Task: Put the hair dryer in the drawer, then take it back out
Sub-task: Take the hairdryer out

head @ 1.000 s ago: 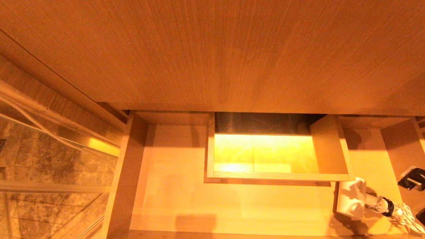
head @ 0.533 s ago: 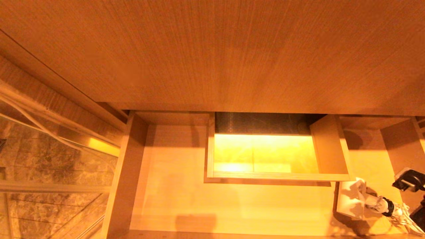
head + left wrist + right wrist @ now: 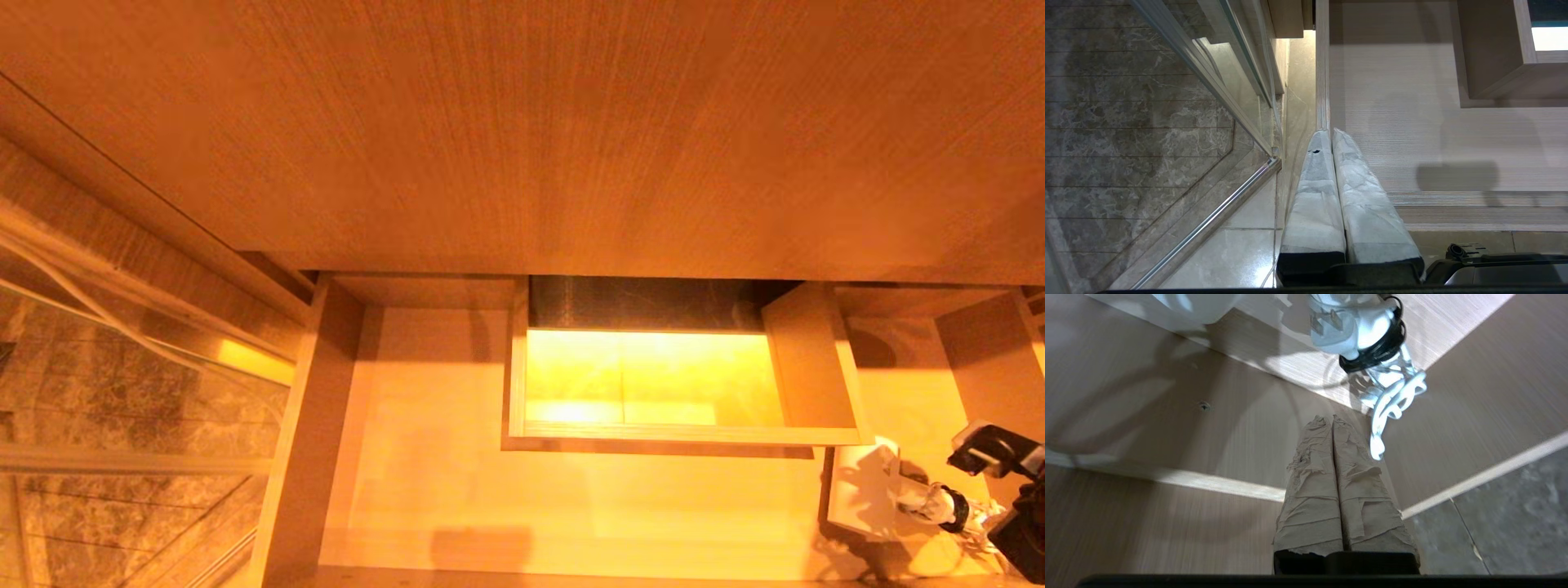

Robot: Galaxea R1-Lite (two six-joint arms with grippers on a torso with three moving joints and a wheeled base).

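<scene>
**Dryer in drawer; right arm closing in, nothing gripped**

Right end effector [image 3: 1333, 420]: fingers pressed together, empty, hovering near the coiled white cord [image 3: 1392, 404]. It shows at the head view's right edge, farther in than a second ago. Left end effector [image 3: 1329, 134]: closed, parked over the drawer's left corner. The hair dryer [image 3: 865, 490] lies in the open drawer [image 3: 457, 457], at its right end beside the boxed cutout [image 3: 686, 384]. Judged: placing done; retrieval not yet begun. Dryer and drawer have not shifted.
</scene>
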